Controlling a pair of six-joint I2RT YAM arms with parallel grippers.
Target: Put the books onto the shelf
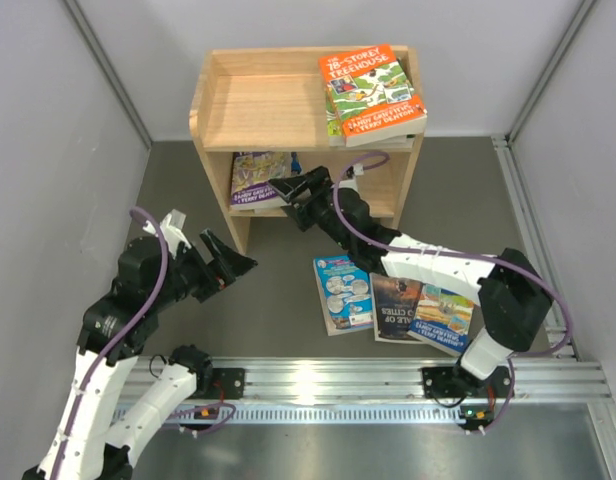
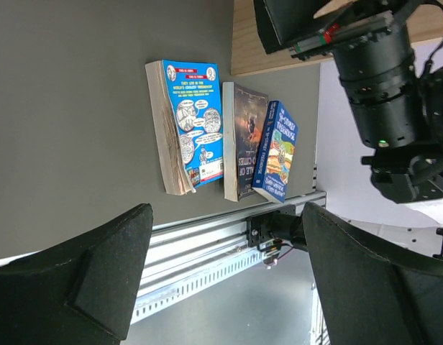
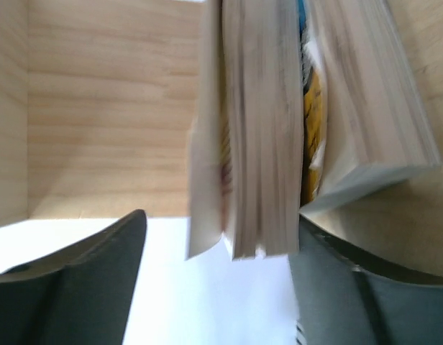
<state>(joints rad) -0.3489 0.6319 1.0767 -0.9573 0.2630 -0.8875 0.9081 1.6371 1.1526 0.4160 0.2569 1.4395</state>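
Since three books lie loose on the table (image 1: 278, 270), the task is judged part done.

Nearest the arm bases, at left, the left gripper (image 1: 228, 265) hangs above the table with its jaws spread wide and nothing between them. It points across at the loose books, and its wrist view frames all three. That suggests it is parked out of the other arm's way.

Just past the rail (image 1: 368, 378), right of centre, the blue book (image 1: 343, 293), dark book (image 1: 396, 307) and third book (image 1: 443, 320) lie flat in a row. They are close together, and the last two touch. Lying flat, each will likely need an edge raised or slid clear before a gripper can take it.

Beyond them the right arm (image 1: 438, 265) stretches over the row to the shelf (image 1: 213, 100). The right gripper (image 1: 296, 188) is at the mouth of the lower tier, beside the purple book (image 1: 256, 175). Its wrist view shows the page edges of two or three books between its fingers (image 3: 85, 280), with a clear gap on one side. The jaws are parted and not clamping.

Judgement: a book is being left on the lower tier. One book there looks tilted, but whether the others stand upright cannot be told.

Farthest, on the shelf top, a stack (image 1: 373, 90) of books lies flat at the right end, its top book jutting over the raised side rim.
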